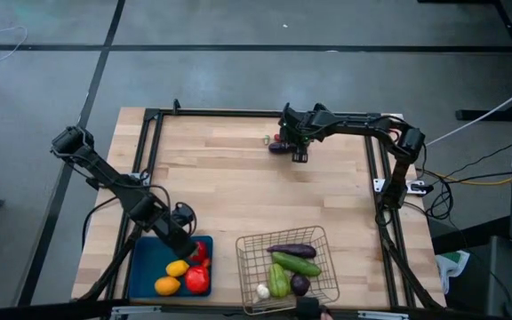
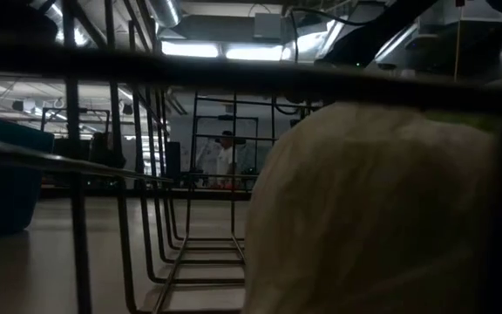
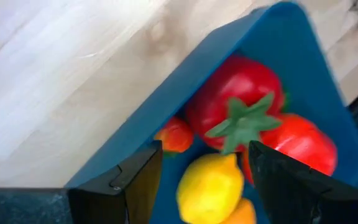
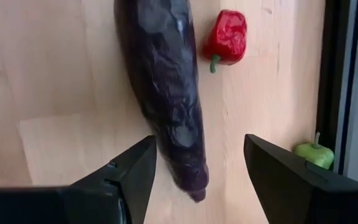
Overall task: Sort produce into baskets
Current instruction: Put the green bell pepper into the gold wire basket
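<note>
The blue tray (image 1: 145, 267) at the near left holds a lemon (image 1: 178, 268), an orange (image 1: 167, 285) and red fruits (image 1: 196, 280). My left gripper (image 1: 188, 242) hangs open and empty over the tray's far right corner; its wrist view (image 3: 204, 155) looks down on the lemon (image 3: 210, 186) and a red tomato (image 3: 241, 99). The wire basket (image 1: 243, 267) holds an eggplant (image 1: 292, 251), a cucumber (image 1: 297, 264), a green pepper (image 1: 278, 281) and garlic (image 1: 262, 291). My right gripper (image 1: 297, 149) is open at the far edge, its fingers either side of one end of a purple eggplant (image 4: 166, 93) lying on the table.
A small red pepper (image 4: 226, 34) and a small green fruit (image 4: 314, 154) lie on the table near the eggplant, close to the black frame rail (image 4: 334, 74). In the low view the garlic (image 2: 373, 209) fills the wire basket's near side. A person (image 2: 225, 159) stands far behind the table.
</note>
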